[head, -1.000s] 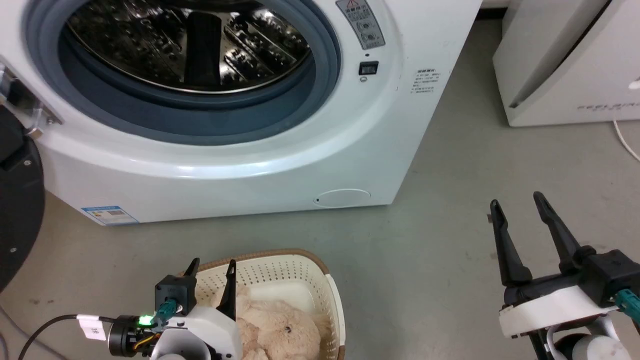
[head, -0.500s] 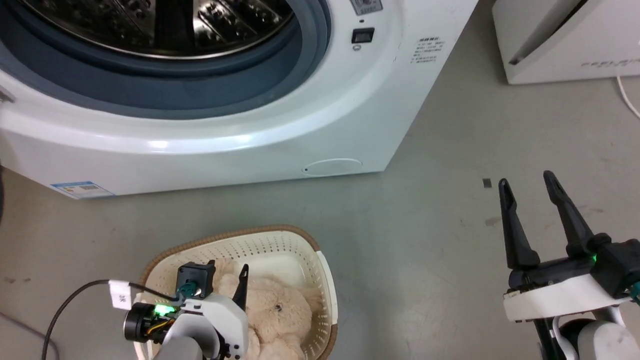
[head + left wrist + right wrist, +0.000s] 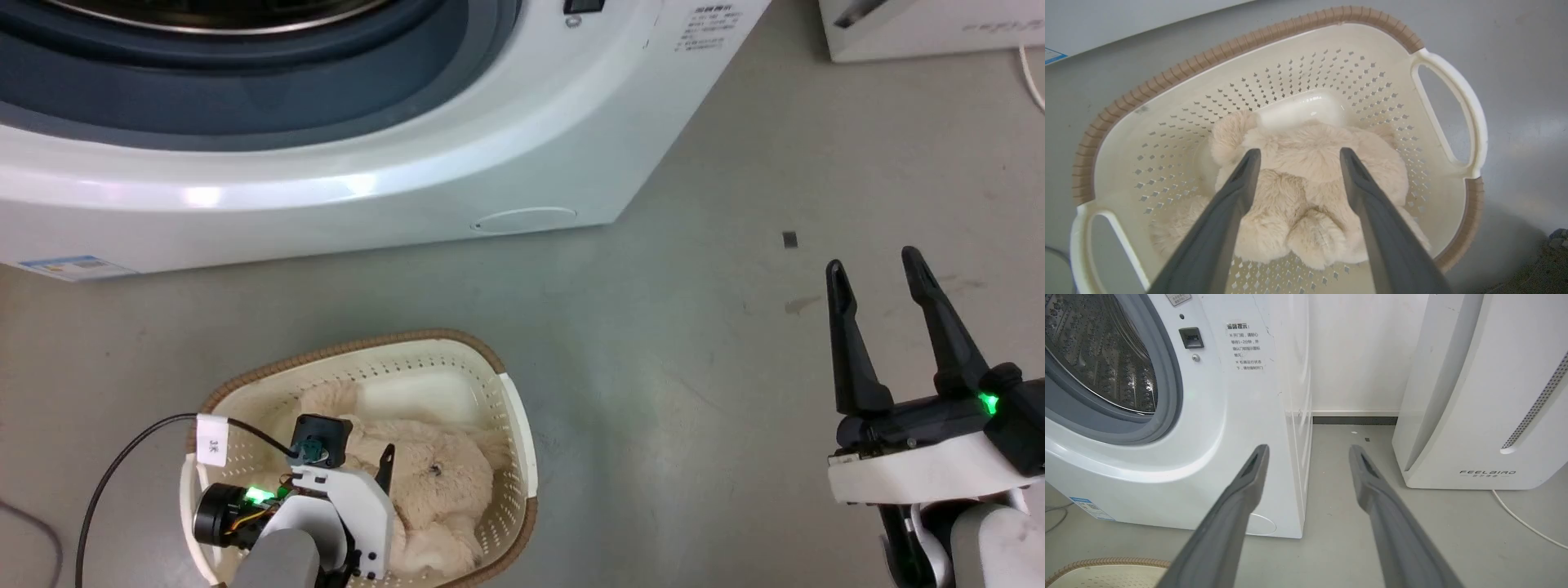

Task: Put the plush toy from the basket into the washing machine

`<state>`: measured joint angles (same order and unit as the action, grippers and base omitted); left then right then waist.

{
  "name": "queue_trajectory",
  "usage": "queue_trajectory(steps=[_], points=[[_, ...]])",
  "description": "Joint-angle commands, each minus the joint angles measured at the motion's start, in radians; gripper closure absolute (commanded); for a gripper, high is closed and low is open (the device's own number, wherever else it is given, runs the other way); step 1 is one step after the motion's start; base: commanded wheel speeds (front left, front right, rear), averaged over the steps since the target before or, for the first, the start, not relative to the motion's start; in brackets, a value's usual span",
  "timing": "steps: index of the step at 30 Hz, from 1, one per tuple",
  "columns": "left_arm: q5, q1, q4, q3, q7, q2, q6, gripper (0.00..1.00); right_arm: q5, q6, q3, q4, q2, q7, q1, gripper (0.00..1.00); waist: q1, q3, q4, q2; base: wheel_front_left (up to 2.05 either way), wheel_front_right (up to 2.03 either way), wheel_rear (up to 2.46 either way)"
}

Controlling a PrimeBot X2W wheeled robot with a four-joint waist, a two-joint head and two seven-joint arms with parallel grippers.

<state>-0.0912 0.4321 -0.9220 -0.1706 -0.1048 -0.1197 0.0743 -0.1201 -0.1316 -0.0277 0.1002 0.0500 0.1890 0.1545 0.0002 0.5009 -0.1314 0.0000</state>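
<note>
My left fingers [image 3: 1237, 192] are spread wide, tips over the plush toy [image 3: 1302, 179]; whether they touch the fur is unclear. The toy lies in the basket [image 3: 1249, 38] on the floor [image 3: 694, 327], partly hidden by my wrist in the head view. My right fingers [image 3: 849, 351] stand apart, holding nothing, off to the side of the washing machine [image 3: 326, 188], whose drum is cut off at the top edge.

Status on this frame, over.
Left end effector open above plush toy in basket. Right end effector open, holding nothing. Washing machine opening unblocked.
</note>
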Motion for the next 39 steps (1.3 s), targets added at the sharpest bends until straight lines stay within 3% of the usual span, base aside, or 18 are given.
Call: queue_trajectory(steps=[1,10,16,24,39], points=[[-0.004,0.032,-0.042,-0.012,0.013,-0.013,0.010,0.00,-0.010,0.001,-0.002,0.008,0.000,0.012,0.025,0.00,-0.0002,0.028,-0.009,0.0000,0.00,0.00,0.00],[0.025,0.090,-0.151,-0.081,0.076,-0.045,0.004,0.00,-0.036,0.001,-0.023,0.033,0.000,0.031,0.056,0.00,-0.0002,0.117,-0.032,0.0000,0.00,0.00,0.00],[0.038,0.138,-0.214,-0.117,0.053,-0.070,-0.029,0.00,-0.042,0.001,-0.027,0.048,0.000,0.043,0.069,0.00,-0.0002,0.184,-0.043,0.0000,0.00,0.00,0.00],[0.031,0.215,-0.288,-0.143,0.021,-0.093,-0.041,0.00,-0.048,0.001,-0.035,0.073,0.000,0.058,0.089,0.00,-0.0002,0.271,-0.051,0.0000,0.00,0.00,0.00],[0.050,0.311,-0.367,-0.221,0.043,-0.133,-0.020,0.00,-0.068,0.001,-0.029,0.116,0.000,0.073,0.126,0.00,-0.0002,0.388,-0.057,0.0000,0.00,0.00,0.00]])
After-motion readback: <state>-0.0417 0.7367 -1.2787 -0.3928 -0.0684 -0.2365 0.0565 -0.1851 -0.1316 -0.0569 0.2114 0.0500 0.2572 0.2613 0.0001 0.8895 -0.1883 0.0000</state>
